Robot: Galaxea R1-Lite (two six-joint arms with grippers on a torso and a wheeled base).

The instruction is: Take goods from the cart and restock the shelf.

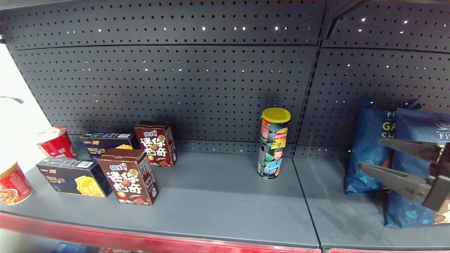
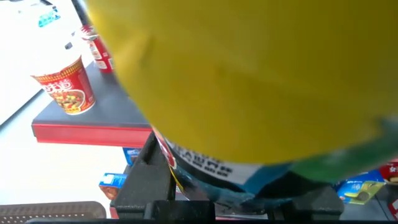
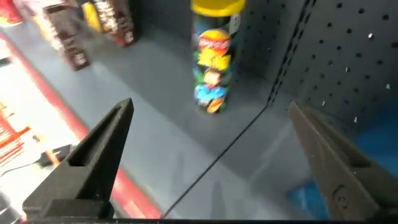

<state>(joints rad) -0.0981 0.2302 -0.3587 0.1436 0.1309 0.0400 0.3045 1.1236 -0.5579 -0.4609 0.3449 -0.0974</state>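
Chip can [image 2: 249,81] with the yellow lid is clamped in the left end effector [image 2: 217,196], out in front of the shelf [image 2: 93,134], near its left end by the cup noodles [image 2: 65,87]. So we're mid-carry, not placed yet? — binwatcher

Yeah, I'd call it the carry-to-shelf step. One shelved can [image 1: 274,144] stands upright toward the back, right of centre, with a bare stretch between it and the brown boxes [image 1: 128,175]. Next move, my guess: right end effector reaches left to the shelved can and closes on it, while the left one keeps its can off the shelf. It's tall and narrow, so it'd tip if it lands tilted. Right end effector [image 1: 371,153] hangs spread wide and empty at the right, in front of the blue bags [image 1: 369,123]. — gripguy
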